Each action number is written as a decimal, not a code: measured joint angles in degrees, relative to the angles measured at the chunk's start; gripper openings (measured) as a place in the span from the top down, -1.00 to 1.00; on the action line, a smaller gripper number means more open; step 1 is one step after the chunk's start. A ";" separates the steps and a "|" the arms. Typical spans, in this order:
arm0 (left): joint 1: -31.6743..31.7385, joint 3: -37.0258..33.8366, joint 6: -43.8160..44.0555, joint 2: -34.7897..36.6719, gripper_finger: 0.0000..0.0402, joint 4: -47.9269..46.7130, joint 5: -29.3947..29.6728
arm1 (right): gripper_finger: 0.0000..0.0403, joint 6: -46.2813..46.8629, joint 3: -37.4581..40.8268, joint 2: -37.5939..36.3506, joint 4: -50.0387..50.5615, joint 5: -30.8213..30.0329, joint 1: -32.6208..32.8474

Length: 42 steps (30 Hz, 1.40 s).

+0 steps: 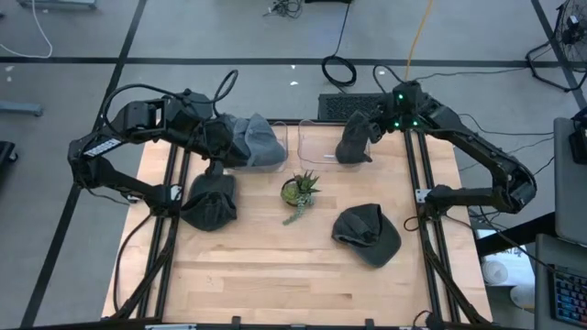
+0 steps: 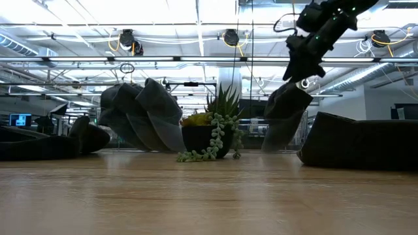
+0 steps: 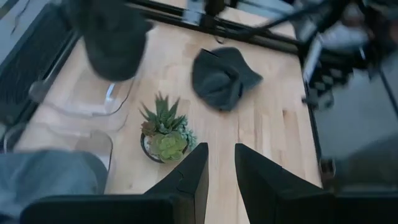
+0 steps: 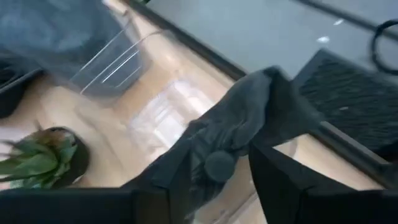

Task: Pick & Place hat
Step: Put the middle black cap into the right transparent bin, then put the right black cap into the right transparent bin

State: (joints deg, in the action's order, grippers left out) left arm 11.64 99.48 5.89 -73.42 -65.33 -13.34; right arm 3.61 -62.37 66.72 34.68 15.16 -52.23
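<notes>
Here the right gripper (image 1: 367,128) hangs over a clear bin (image 1: 323,137), its fingers parted around a dark hat (image 1: 353,142); whether they grip is unclear. Beside it stands a second bin (image 1: 275,147) holding a grey hat (image 1: 255,139), the left gripper (image 1: 218,139) above with a narrow gap. Nearer the camera sit a succulent (image 1: 300,191) and two more hats (image 1: 367,234), (image 1: 209,202). The right wrist view is blurred.

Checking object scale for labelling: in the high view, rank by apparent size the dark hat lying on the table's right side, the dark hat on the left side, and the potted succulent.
1. Right-side hat, largest.
2. Left-side hat, somewhat smaller, but partly hidden by the left arm, so unsure.
3. Potted succulent, clearly smallest.
</notes>
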 joint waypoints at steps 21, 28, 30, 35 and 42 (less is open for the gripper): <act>0.02 0.02 3.28 -0.23 0.57 1.00 1.85 | -0.64 -3.17 -1.16 -16.82 -0.60 -8.02 10.26; 0.02 0.02 2.88 -0.23 0.57 0.95 1.85 | -0.65 -5.82 -9.97 -15.08 8.29 -17.45 22.18; 0.02 0.02 2.85 -0.23 0.57 0.93 1.85 | -0.63 -5.64 -12.52 -13.93 12.28 -20.13 26.17; 0.02 0.02 2.86 -0.23 0.57 0.82 1.87 | -0.60 -1.08 -16.28 -10.70 20.42 -26.66 36.98; 0.02 0.02 3.83 -0.23 0.57 0.82 5.54 | -0.60 12.46 -16.87 -4.66 24.79 -28.30 50.45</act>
State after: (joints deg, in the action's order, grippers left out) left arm 11.66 99.50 9.72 -73.65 -64.51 -7.80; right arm 16.08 -79.24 62.06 59.47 -13.13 -1.78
